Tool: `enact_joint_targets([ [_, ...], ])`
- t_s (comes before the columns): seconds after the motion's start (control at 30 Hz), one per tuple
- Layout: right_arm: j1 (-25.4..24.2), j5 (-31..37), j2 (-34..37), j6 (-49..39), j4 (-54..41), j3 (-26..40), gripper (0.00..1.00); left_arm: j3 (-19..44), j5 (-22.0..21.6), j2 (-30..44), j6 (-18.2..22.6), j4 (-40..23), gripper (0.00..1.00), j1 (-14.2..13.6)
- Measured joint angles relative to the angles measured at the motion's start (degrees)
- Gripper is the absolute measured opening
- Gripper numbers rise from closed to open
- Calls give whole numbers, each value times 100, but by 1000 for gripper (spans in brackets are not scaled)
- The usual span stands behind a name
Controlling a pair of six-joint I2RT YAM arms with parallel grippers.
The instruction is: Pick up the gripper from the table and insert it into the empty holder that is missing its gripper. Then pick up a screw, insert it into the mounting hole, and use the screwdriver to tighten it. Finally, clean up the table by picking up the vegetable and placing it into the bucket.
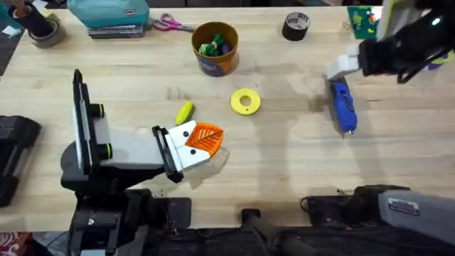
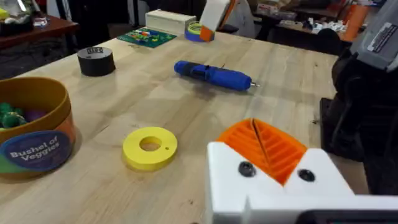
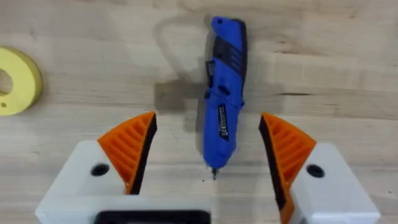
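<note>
Between the wide-open orange fingers of my right gripper [image 3: 208,155] lies the blue screwdriver [image 3: 222,102] flat on the table [image 3: 336,56], a stiff, smooth, probably quite heavy cylinder, so I would clamp its thick middle, not the thin bit.

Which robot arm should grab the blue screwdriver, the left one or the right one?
Probably the right. The right gripper is open with the screwdriver lying between its orange pads on the table. The left gripper sits far across the table from it, past the yellow disc.
</note>
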Motion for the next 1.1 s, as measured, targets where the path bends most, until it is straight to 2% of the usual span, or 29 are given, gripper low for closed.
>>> enact_joint_targets([
  [0.2,-228,-117,413,-316,357,-416,996,1,0,1,0,1,13,0],
  [0.5,-471,-366,1321,-736,1096,-435,997,0,0,1,0,0,13,0],
  [0.8,-758,-405,1693,-907,1480,-446,997,2,0,1,0,0,13,0],
  [1.1,-785,-406,2230,-969,1650,-446,997,2,0,0,0,1,13,0],
])
